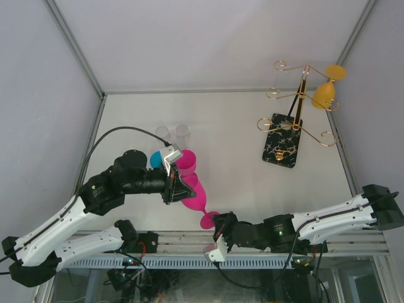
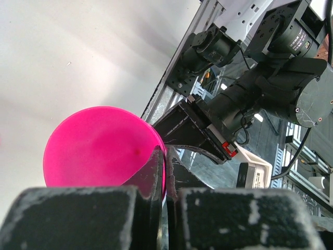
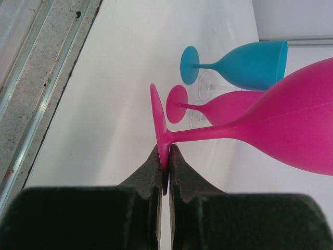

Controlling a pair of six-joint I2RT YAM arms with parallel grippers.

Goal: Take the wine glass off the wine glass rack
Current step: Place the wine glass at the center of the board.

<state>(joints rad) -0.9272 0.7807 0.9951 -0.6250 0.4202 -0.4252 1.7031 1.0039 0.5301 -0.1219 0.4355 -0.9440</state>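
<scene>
Looking across the table point(image 1: 240, 126), I see a pink wine glass point(image 1: 196, 197) held off the surface at the near edge. It is well apart from the wine glass rack point(image 1: 281, 148) at the far right, where a yellow wine glass point(image 1: 324, 95) hangs from a gold branch.

Both sets of fingers are squeezed right together on the pink one. The right fingers point(image 3: 154, 172) pinch the edge of its round foot, with the stem running away to the bowl. The left fingers point(image 2: 154, 174) clamp what looks like the lip of the bowl, a thin pink sliver showing between them.

It seems a light, stiff, matte glass, probably plastic and less slippery than real glass. The thin stem could snap if the two arms pull unevenly. Foot edge and rim are narrow holds; the stem just under the bowl strikes me as the surer place.

A blue glass point(image 3: 244, 65), a second pink glass point(image 3: 218, 107) and clear glasses point(image 3: 205, 83) stand just behind.
</scene>
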